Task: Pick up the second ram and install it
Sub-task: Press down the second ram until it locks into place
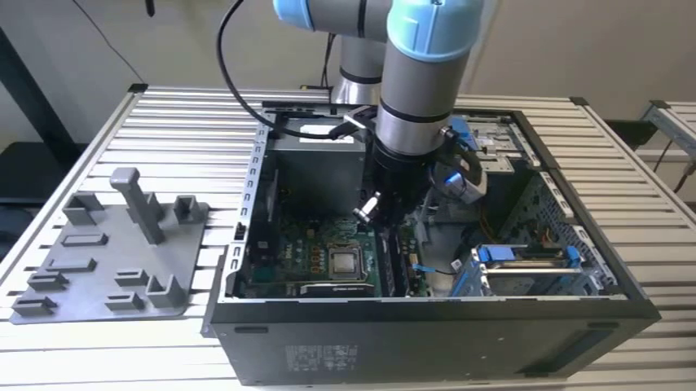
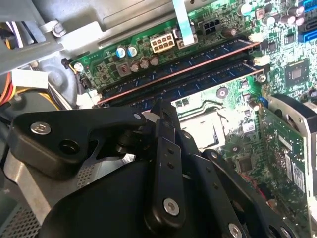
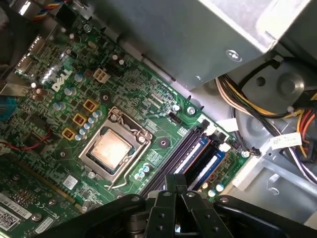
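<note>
Spanning the whole scene, the slatted metal worktop [image 1: 163, 122] carries an open computer case [image 1: 435, 334] and, toward the exterior view's left, a grey fixture plate [image 1: 103, 257] with upright posts; the arm [image 1: 419, 90] reaches down from above into the case, over the green motherboard [image 1: 293, 261] — its processor socket [image 3: 113, 148] shows bare metal in the first wrist view. Bundled cables [image 3: 262, 104] lie beside the board near the power supply housing [image 3: 198, 34]; the memory slots [image 3: 198, 153] run just beside the socket. In the second wrist view two long sticks lie side by side in those slots; the second ram [image 2: 193, 79] is the one nearer the hand, seated along its slot, dark with a reddish edge. The hand [image 2: 162, 110] hangs just above it — fingers drawn together, pads meeting, nothing between them.
</note>
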Tool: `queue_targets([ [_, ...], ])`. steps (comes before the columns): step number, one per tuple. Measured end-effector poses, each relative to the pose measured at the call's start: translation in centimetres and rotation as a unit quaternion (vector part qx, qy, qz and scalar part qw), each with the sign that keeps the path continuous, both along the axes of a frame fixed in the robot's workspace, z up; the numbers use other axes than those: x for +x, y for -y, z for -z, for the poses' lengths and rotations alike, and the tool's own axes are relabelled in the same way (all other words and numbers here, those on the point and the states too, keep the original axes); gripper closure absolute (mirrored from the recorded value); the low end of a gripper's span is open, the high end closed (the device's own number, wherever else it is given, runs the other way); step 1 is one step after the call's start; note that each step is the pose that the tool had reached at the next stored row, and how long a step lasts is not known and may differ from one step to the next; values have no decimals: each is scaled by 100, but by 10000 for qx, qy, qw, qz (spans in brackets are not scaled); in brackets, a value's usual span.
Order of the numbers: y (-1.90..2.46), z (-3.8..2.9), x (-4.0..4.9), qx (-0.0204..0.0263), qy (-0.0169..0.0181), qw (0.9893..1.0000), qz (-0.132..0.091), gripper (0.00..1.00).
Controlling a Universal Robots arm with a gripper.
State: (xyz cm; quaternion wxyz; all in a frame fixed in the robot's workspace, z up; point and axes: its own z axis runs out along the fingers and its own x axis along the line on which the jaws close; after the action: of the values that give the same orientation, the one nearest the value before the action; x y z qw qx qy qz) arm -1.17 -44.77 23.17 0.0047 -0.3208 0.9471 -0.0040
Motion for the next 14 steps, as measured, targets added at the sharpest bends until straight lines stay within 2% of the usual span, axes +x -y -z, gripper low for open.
queue_targets([
  [6,-14,30,-10,0,7,9996,-282,89],
  [10,-14,31,-11,0,12,9982,-602,89],
  [14,-14,31,-12,-1,40,9966,-818,89],
])
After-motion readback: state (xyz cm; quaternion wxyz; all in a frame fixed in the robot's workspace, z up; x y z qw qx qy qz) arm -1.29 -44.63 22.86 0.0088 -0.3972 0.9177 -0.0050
